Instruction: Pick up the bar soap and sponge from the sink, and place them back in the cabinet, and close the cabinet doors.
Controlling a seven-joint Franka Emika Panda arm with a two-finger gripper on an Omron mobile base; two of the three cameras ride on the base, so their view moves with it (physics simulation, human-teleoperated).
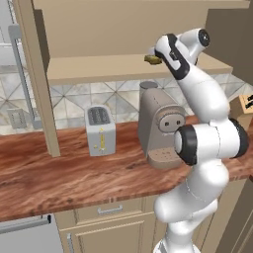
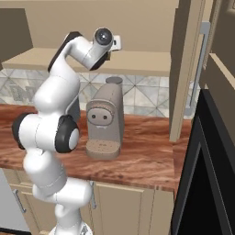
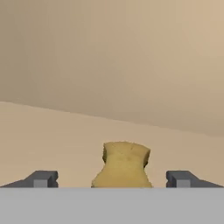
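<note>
The mustard-yellow sponge [image 3: 124, 164] rests on the lower shelf of the tan cabinet [image 1: 99, 66]. In the left base view the sponge [image 1: 152, 59] peeks out just left of my hand. My gripper [image 3: 113, 180] is open, its two dark fingertips [image 3: 42, 179] standing well clear of the sponge on either side. The arm reaches up into the cabinet [image 2: 142, 62]. Both cabinet doors stand open: the left one [image 1: 42, 74] is seen edge-on, the right one [image 2: 186, 69] with its silver handle. The bar soap and the sink are out of view.
Below the cabinet, a beige coffee machine [image 1: 160, 128] and a white toaster [image 1: 101, 129] stand on the wooden counter [image 1: 74, 173]. A knife block [image 1: 244, 106] sits at the far right. A tall dark appliance [image 2: 206, 174] borders the counter's right end.
</note>
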